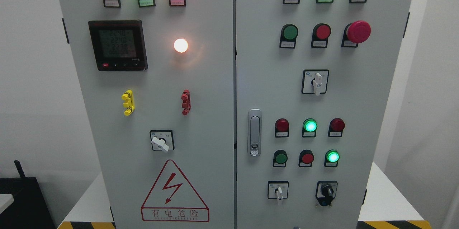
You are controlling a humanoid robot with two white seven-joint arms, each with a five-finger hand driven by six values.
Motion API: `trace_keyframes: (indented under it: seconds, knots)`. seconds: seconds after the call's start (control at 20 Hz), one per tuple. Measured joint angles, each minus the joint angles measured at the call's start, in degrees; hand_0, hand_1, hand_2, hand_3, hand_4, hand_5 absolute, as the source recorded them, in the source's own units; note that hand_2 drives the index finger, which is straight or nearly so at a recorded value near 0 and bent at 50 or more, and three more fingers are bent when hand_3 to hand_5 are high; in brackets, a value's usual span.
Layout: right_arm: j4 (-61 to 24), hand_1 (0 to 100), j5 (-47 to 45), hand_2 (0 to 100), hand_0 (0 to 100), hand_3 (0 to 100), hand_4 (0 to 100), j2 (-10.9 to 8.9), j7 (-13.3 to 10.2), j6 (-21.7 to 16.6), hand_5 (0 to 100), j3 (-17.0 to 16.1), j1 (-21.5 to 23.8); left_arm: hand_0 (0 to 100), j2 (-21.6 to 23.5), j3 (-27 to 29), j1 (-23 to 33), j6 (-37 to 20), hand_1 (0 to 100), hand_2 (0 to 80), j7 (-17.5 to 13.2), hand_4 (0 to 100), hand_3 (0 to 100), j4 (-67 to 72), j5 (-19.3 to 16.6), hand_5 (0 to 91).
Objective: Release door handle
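Neither robot hand in frame, so hand state can't be told. Door handle (254, 132) sits flush and upright on the right door (358, 99) by its left edge, at about 5 o'clock from picture centre, nothing touching it. Both doors closed. Meter display (118, 45) at 10 o'clock on the left door (157, 78); hazard triangle (174, 192) at 7 o'clock.
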Motion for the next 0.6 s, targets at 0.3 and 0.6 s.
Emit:
trace_keyframes:
  seconds: [0.3,0.6]
  knots:
    - [-0.1,4,0.0,0,42,0,0,-0.03,0.0,0.0,0,0.0,-0.2,12,0.0,0.0,0.0,0.0,39,0.0,0.0,0,0,0.0,0.0,0.0]
    - [-0.2,7,0.0,0,40,5,0,-0.06,0.2,0.1,0,0.3,-0.4,12,0.0,0.0,0.0,0.0,39,0.0,0.0,0,0,0.0,0.0,0.0]
